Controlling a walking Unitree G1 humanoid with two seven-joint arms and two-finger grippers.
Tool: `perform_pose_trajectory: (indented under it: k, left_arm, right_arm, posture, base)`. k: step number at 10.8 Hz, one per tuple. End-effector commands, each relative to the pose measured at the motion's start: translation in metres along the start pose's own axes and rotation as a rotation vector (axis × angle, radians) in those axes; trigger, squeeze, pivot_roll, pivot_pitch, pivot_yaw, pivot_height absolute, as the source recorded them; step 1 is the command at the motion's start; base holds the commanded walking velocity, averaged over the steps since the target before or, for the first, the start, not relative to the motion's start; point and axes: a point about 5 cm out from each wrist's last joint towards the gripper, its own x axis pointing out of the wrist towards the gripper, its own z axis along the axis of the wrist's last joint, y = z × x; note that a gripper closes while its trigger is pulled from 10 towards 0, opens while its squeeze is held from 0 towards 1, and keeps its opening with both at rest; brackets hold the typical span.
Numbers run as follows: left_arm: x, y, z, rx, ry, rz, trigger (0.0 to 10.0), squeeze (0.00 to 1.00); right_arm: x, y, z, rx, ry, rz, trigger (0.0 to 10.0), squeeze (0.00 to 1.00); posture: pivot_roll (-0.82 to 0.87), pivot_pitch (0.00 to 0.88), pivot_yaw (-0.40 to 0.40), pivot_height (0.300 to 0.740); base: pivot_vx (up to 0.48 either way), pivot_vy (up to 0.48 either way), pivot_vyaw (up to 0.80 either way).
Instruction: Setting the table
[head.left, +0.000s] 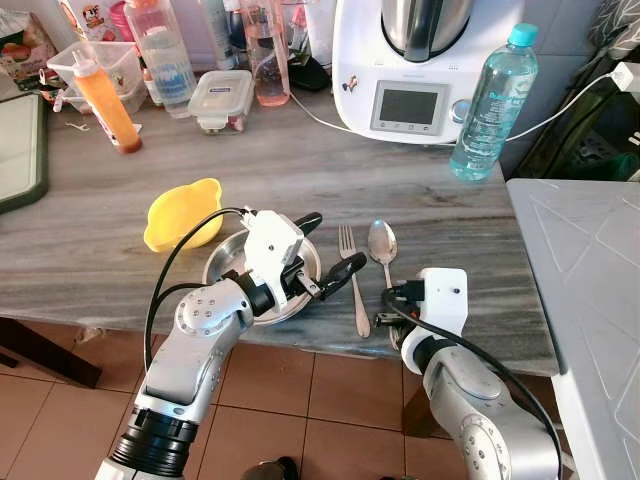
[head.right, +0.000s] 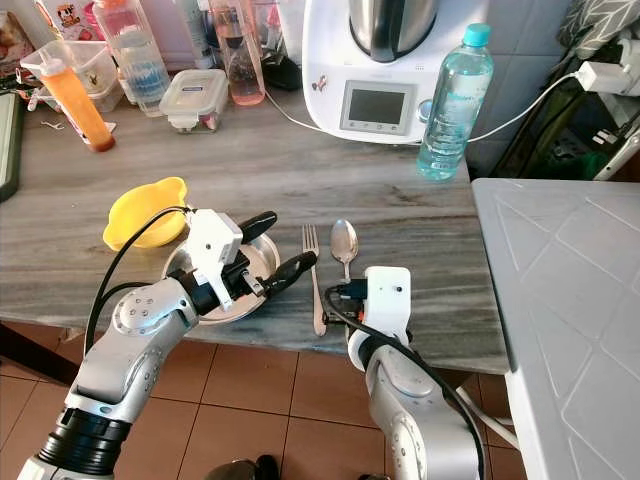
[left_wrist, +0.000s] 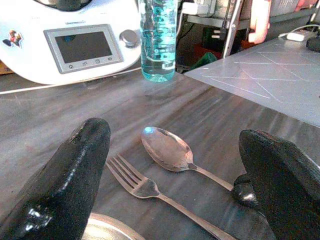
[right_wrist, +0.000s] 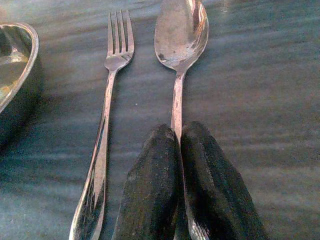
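At the near table edge I had the right gripper (right_wrist: 177, 150) pinched shut on the spoon (head.left: 383, 245) handle, the spoon running near-to-far with its bowl pointing away from me. Just left lay the fork (head.left: 351, 270), parallel, then the steel bowl (head.left: 226, 262) under my left gripper (head.left: 325, 250), fingers spread wide, holding nothing. Beyond, a yellow bowl (head.left: 180, 210).
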Motion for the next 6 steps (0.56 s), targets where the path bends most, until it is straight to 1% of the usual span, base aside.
perform_pose_trajectory:
  k: [1,2,3,6]
  left_arm:
    - [-0.0001,0.0011,-0.0003,0.013,0.007,-0.001,10.0,0.00]
    - [0.0004,0.0007,-0.0003,0.012,0.006,-0.001,10.0,0.00]
    - [0.0004,0.0009,-0.0004,0.012,0.006,-0.001,10.0,0.00]
    - [0.0007,0.0011,-0.0004,0.012,0.007,-0.002,10.0,0.00]
  right_arm:
    - [-0.0003,-0.0018,-0.0164,-0.012,0.087,-0.020,10.0,0.00]
    - [-0.0004,-0.0037,-0.0171,-0.006,0.089,-0.031,10.0,0.00]
    - [-0.0001,-0.0041,-0.0167,-0.002,0.086,-0.036,10.0,1.00]
    - [0.0002,-0.0048,-0.0154,0.006,0.078,-0.043,10.0,1.00]
  posture:
    - [0.12,0.152,0.069,0.740]
    - [0.11,0.151,0.069,0.740]
    - [0.11,0.151,0.069,0.740]
    - [0.11,0.151,0.070,0.740]
  base:
    - [0.000,0.000,0.00]
    - [0.000,0.000,0.00]
    - [0.000,0.000,0.00]
    - [0.000,0.000,0.00]
